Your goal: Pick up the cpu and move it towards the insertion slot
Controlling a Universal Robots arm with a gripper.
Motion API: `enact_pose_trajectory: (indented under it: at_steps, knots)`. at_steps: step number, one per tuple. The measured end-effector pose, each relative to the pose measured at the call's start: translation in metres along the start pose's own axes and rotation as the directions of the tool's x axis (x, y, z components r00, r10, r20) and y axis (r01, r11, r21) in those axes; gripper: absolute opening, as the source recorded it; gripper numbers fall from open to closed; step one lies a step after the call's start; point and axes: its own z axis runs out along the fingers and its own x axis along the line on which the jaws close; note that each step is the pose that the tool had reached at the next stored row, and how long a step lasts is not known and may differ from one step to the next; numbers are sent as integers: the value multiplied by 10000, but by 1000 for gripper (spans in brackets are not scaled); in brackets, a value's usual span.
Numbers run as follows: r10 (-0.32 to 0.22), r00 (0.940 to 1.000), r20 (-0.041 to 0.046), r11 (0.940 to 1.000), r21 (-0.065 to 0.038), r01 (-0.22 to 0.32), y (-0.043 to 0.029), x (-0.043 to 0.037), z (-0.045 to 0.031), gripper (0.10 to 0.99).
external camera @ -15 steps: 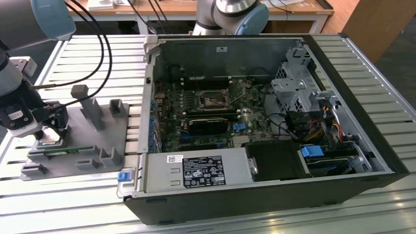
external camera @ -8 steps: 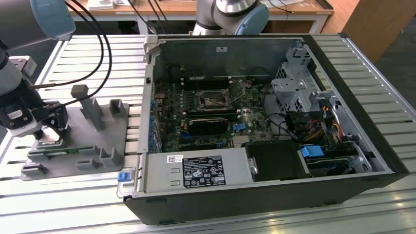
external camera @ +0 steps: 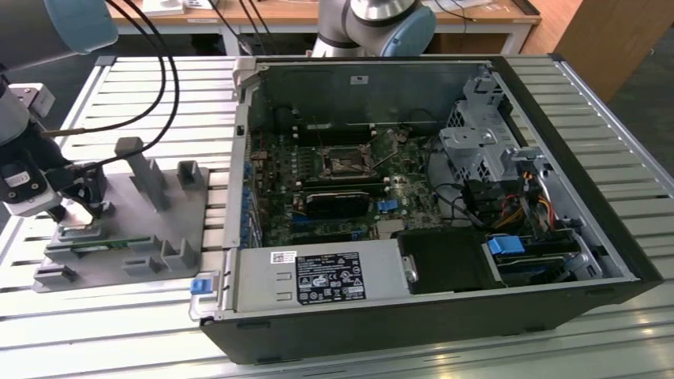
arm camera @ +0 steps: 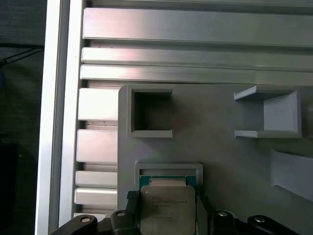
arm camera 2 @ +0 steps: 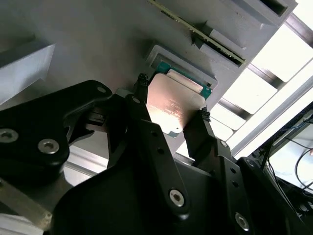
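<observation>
Exterior view, its left side: the black two-fingered pincer (external camera: 84, 207) is down over a grey moulded plastic fixture (external camera: 137, 237). The fixture sits on the slatted aluminium tabletop (external camera: 137, 87). A narrow green circuit strip (external camera: 106, 245) lies in a groove of the fixture, just beside the pincer.

Both wrist views: the flat square cpu (arm camera: 167, 208), with a shiny silver metal lid and a green rim, lies between the black fingertips (arm camera 2: 142, 83). One tip is against each of two opposite edges, so the pincer is clenched on the cpu. The cpu is at the shallow grey framed nest (arm camera: 168, 169) of the fixture and partly overlaps it. Cannot tell whether it is lifted clear of the nest. There is print on the lid, too fine to make out.

Toward the exterior view's right: an open black computer case (external camera: 421, 335) lies on its side, well apart from the fixture.
- Its silver power-supply box (external camera: 263, 288) carries a black-and-white label sticker (external camera: 328, 278) with dense print and symbols, and a small white label (external camera: 284, 256) beside it. Neither is legible.
- The small square black insertion slot (external camera: 345, 163), dark-centred in a silvery bracket, sits on the green motherboard (external camera: 411, 197), far from the cpu.
</observation>
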Motion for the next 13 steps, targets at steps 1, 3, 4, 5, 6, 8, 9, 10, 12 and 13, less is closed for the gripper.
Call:
enact_pose_trajectory:
  at_steps: [1,3,4,5,6,8,9,10,12,13]
  knots:
    - [0,10000,0,10000,0,0,0,0,-6,541]
    - [1,10000,-1,10000,0,-1,0,0,-13,541]
    - [1,10000,-3,10000,2,-1,1,1,-22,541]
    - [0,10000,-2,10000,1,0,1,1,-30,541]
    - [0,10000,-1,10000,0,0,1,1,-38,541]
    - [1,10000,-1,10000,1,-1,2,1,-55,541]
    - [0,10000,0,10000,0,0,2,0,-62,541]
    - [0,10000,0,10000,0,0,2,0,-69,541]
    - [1,10000,0,10000,0,-1,3,0,-82,541]
    - [0,10000,0,10000,0,0,3,0,-89,541]
